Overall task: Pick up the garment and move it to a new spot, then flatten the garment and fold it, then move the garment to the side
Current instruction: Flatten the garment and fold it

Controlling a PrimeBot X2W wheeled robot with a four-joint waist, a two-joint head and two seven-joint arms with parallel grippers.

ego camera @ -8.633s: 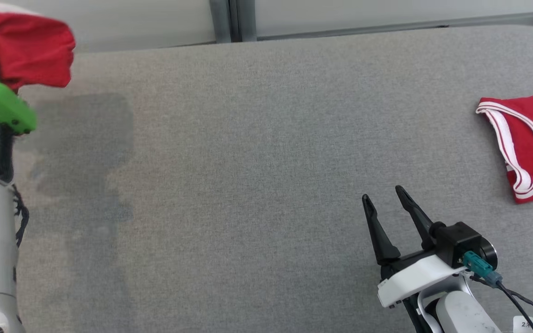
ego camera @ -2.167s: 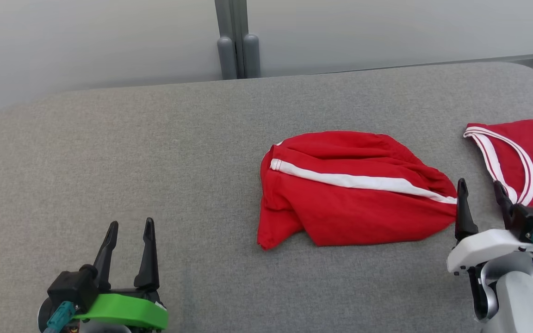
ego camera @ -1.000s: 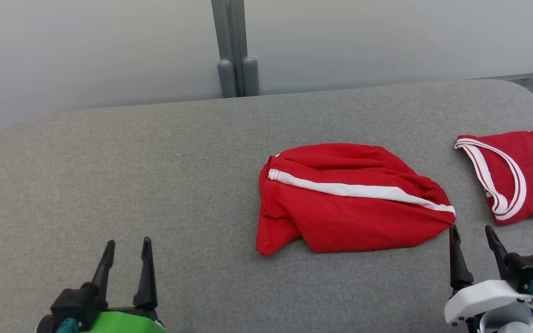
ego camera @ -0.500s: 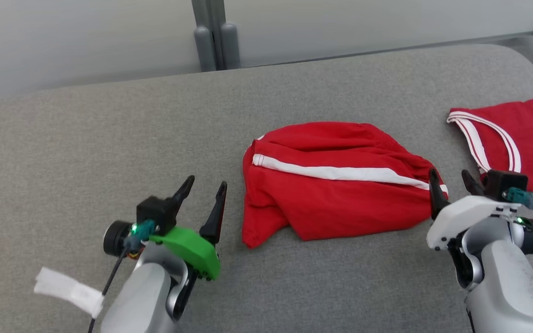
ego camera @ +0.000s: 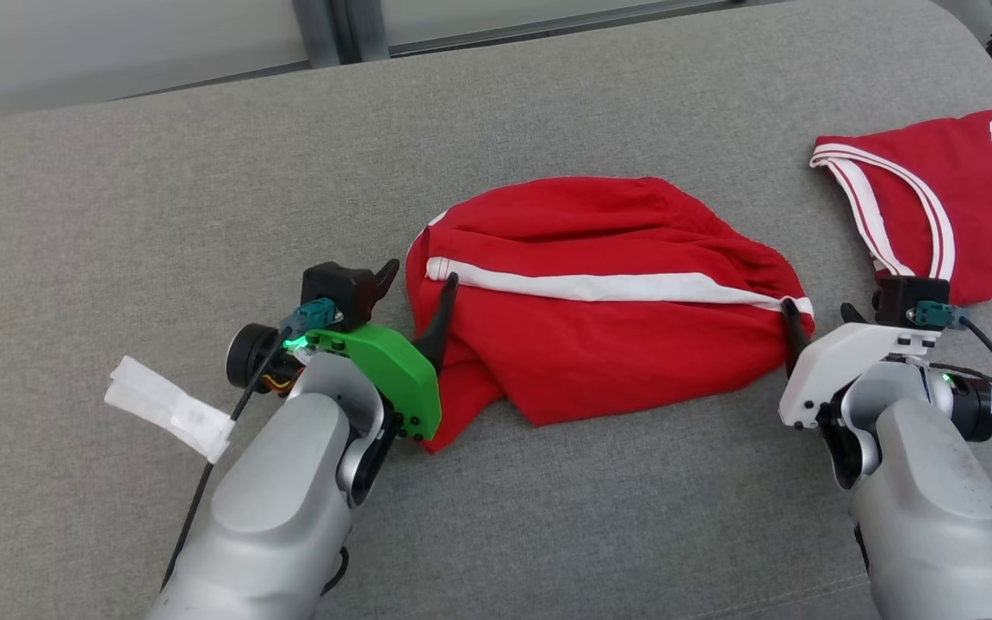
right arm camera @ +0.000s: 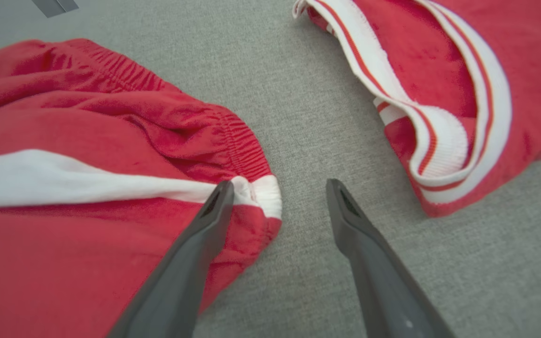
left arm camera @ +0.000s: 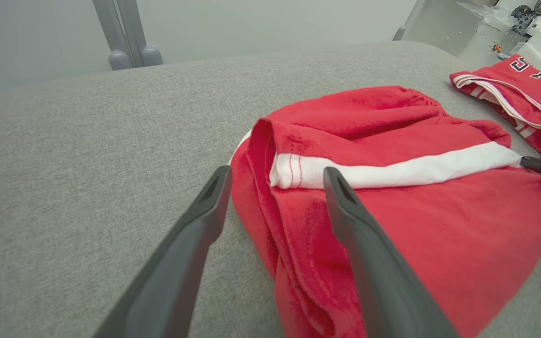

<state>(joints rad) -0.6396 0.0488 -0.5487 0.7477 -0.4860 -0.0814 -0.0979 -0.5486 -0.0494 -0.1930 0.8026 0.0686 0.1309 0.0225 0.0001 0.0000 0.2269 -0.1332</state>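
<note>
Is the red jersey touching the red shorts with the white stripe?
No, in the right wrist view a strip of bare gray fabric surface separates the red shorts from the red jersey.

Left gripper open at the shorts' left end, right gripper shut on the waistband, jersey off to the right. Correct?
No: the right gripper is open, one finger over the waistband corner of the shorts, the other over bare table, as the right wrist view shows. The rest holds.
</note>
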